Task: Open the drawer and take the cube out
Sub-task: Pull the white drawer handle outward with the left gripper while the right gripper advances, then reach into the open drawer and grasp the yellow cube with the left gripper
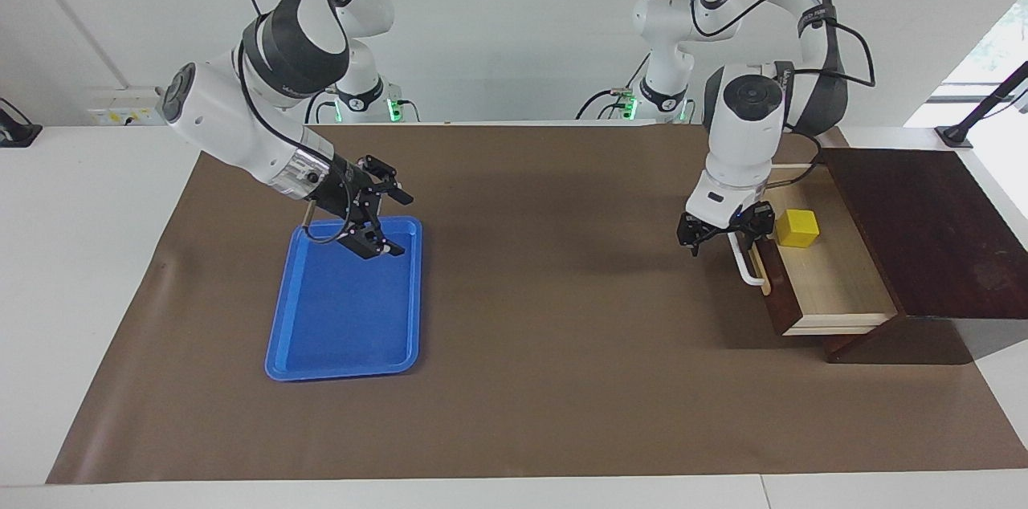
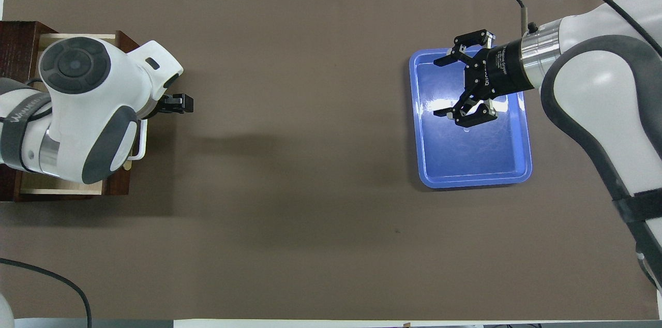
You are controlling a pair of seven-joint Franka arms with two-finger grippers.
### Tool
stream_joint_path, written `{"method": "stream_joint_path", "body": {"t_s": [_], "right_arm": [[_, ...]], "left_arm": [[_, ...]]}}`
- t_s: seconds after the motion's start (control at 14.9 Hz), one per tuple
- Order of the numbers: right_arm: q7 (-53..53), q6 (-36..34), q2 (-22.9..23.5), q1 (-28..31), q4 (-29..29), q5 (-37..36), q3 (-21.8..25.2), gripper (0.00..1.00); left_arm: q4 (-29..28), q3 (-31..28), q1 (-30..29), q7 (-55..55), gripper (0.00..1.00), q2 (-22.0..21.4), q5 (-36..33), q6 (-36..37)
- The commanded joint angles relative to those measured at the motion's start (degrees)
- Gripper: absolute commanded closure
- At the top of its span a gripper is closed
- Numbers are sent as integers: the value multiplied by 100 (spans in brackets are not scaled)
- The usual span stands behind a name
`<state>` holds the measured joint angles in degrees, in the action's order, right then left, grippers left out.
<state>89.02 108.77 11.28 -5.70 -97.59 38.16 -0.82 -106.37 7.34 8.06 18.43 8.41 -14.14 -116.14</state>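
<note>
The dark brown drawer (image 1: 831, 288) stands pulled out of its slant-topped box (image 1: 923, 228) at the left arm's end of the table. The yellow cube (image 1: 797, 227) sits in the drawer, in the part nearest the robots. My left gripper (image 1: 725, 236) is open and raised at the drawer's front, above the end of the white bar handle (image 1: 745, 268) nearest the robots. In the overhead view my left arm hides the cube; the handle (image 2: 140, 144) shows there. My right gripper (image 1: 400, 225) is open and empty above the blue tray (image 1: 345, 332).
The blue tray (image 2: 476, 162) lies empty at the right arm's end of the brown mat (image 1: 546, 292). The box and the open drawer (image 2: 116, 185) take up the left arm's end. White table edges run round the mat.
</note>
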Motion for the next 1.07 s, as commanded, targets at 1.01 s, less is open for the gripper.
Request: {"method": "stream_joint_path", "body": {"t_s": [1.01], "right_arm": [[-427,250,172,-581,274,7,-15,0]], "left_arm": [[-330,-303,-1544,5046,0,-885,860,233]]}}
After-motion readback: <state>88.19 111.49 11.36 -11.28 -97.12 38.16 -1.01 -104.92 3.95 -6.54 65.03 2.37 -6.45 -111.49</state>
